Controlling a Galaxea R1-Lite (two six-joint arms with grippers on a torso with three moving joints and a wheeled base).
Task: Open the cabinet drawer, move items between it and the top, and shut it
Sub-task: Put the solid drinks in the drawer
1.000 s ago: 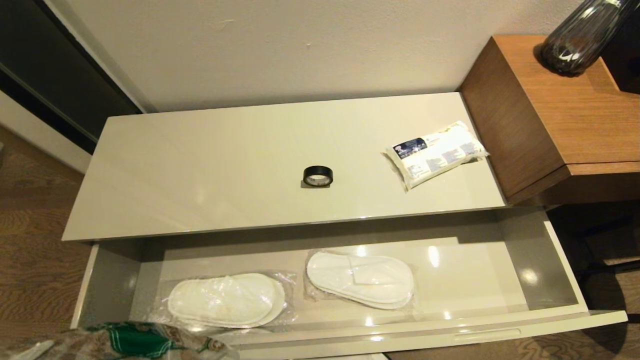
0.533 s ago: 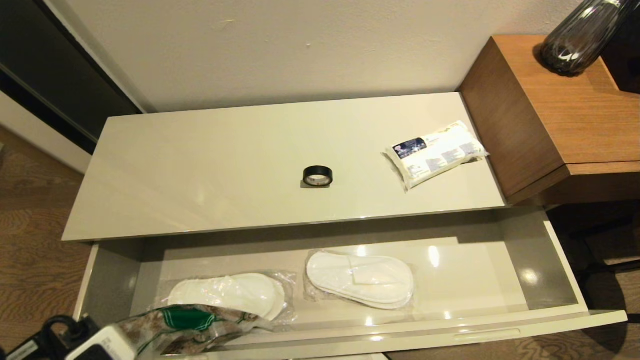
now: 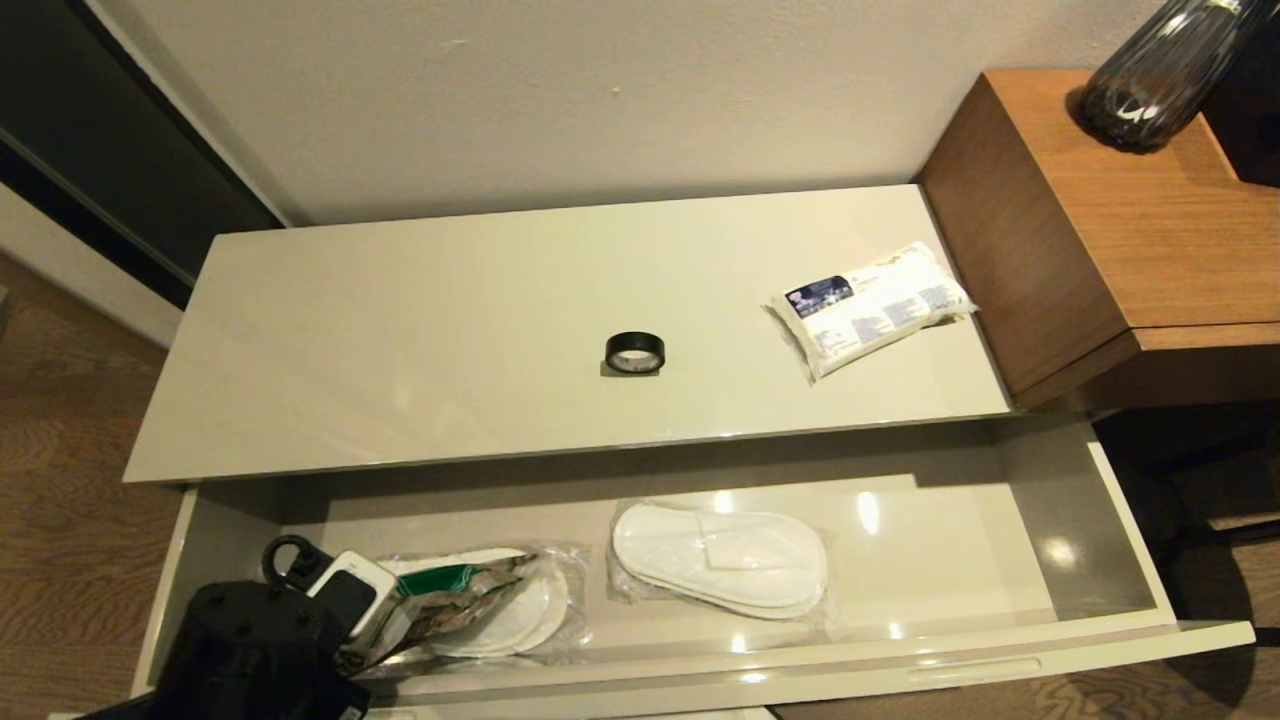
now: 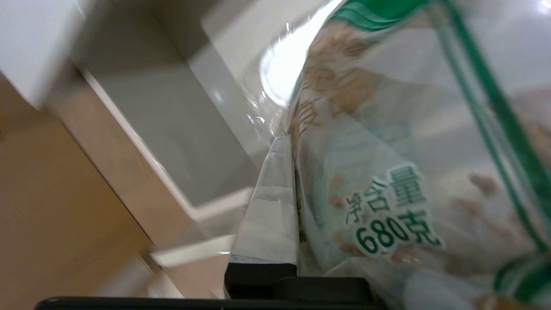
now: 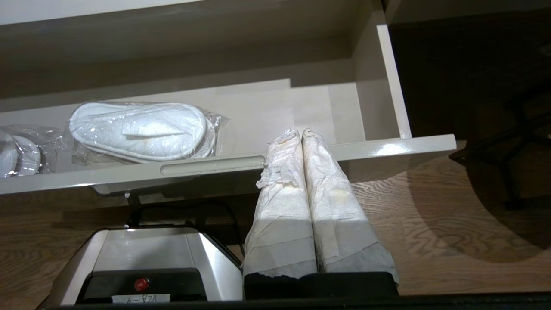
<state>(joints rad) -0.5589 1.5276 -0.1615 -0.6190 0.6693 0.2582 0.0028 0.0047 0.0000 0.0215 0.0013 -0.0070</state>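
Note:
The beige cabinet drawer point(image 3: 1120, 640) stands pulled out below the cream top point(image 3: 450, 310). My left gripper point(image 3: 385, 618) is shut on the brown-and-green snack bag point(image 3: 460, 595), holding it over the drawer's left end, above the left wrapped slippers point(image 3: 530, 610). In the left wrist view the snack bag point(image 4: 387, 172) fills the frame beside one taped finger point(image 4: 271, 215). A second slipper pair point(image 3: 720, 555) lies mid-drawer. The black tape roll point(image 3: 635, 352) and the tissue pack point(image 3: 868, 305) lie on the top. My right gripper point(image 5: 301, 133) is shut and empty, parked in front of the drawer's handle slot point(image 5: 213, 164).
A taller brown wooden side table point(image 3: 1140, 230) with a dark glass vase point(image 3: 1160, 70) stands right of the cabinet. The robot base point(image 5: 142, 262) sits on the wooden floor point(image 5: 430, 224) under the drawer front. A dark doorway point(image 3: 90, 130) is at the far left.
My left gripper has moved down and carried the snack bag forward over the drawer's left end, now covering much of the left slippers. Nothing else moved.

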